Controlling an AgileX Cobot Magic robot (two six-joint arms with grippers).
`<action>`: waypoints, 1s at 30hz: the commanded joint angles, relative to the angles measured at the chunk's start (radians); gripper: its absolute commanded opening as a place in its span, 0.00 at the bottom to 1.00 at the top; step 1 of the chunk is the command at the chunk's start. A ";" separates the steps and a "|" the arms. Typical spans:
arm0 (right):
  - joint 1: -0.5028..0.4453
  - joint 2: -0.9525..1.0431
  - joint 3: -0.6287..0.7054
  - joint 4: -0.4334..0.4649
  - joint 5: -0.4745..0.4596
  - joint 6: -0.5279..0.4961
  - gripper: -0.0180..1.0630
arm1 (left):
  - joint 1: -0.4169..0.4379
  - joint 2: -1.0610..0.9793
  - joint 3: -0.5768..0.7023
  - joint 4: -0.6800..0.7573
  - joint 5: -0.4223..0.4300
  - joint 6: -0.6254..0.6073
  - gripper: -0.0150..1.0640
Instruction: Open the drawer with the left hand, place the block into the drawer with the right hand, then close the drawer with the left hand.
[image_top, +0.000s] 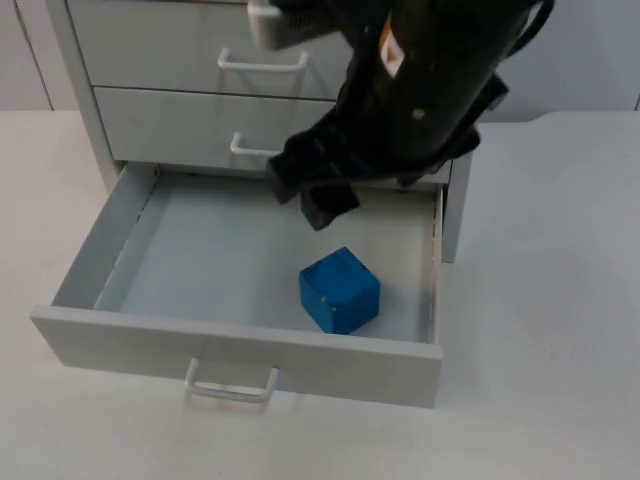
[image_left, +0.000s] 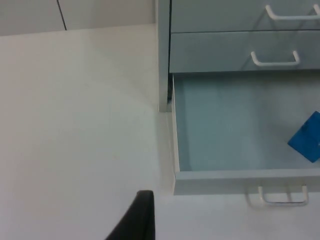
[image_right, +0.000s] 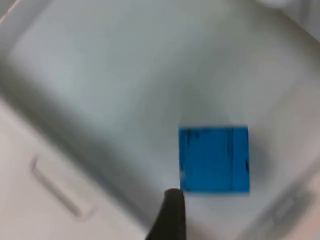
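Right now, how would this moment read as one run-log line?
drawer: open | blue block: inside drawer, released | right hand: above drawer interior | left hand: over table beside drawer | left to do: close drawer

All 3 views (1 overhead, 2 wrist) share the drawer (image_top: 240, 260).

A lab or test bench: a bare white table (image_top: 560, 300), a grey partition wall (image_top: 590, 60) at upper right, a plain grey drawer cabinet (image_top: 160, 120) at upper left.
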 joint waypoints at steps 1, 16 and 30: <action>0.025 -0.038 -0.008 0.004 0.059 -0.025 0.68 | 0.002 -0.005 -0.002 0.002 -0.003 0.000 0.99; 0.074 -0.252 0.299 0.035 -0.033 -0.027 0.68 | 0.002 -0.005 -0.002 0.004 -0.002 0.000 0.99; 0.014 -0.269 0.361 0.027 -0.037 -0.033 0.68 | 0.002 -0.005 -0.002 0.017 -0.005 0.000 0.99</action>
